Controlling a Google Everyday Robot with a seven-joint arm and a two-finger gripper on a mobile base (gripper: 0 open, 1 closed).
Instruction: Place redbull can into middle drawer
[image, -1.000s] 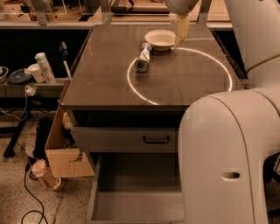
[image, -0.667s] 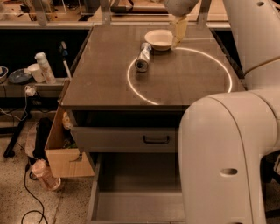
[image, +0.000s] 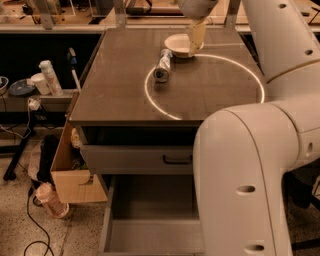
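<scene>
Gripper hung at top centre of the frame, over the right edge of the white bowl; spread or pressed together, cannot tell. Redbull can lay on its side on the brown tabletop, just lower left of the bowl, apart from the gripper. Middle drawer stood pulled open at bottom centre, bare grey floor showing. Above it sat a grey drawer front with a black handle. Cardboard box at lower left.
</scene>
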